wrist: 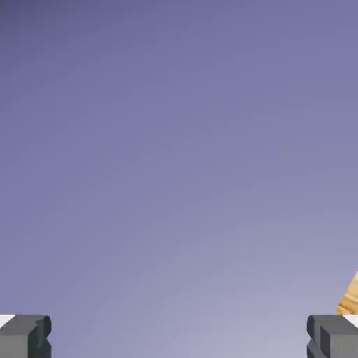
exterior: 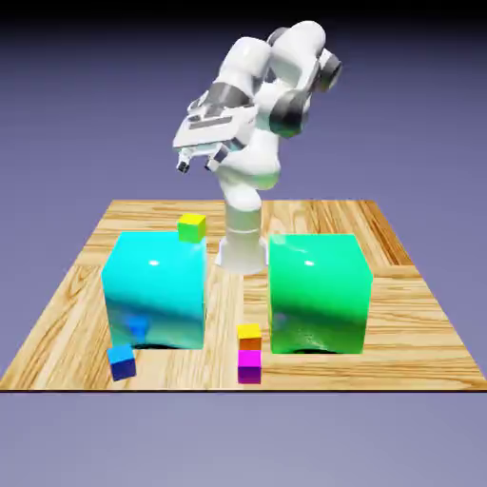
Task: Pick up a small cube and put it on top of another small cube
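Blue, tiny solid cube (exterior: 121, 361) beside big cyan block (exterior: 155, 290): likely light, rigid; best pinched across opposite flat sides. White arm's gripper (exterior: 202, 164) spread wide, empty, high above.

No text, label, brand, number or sign can be read anywhere, on the cubes, blocks, table or robot arm.
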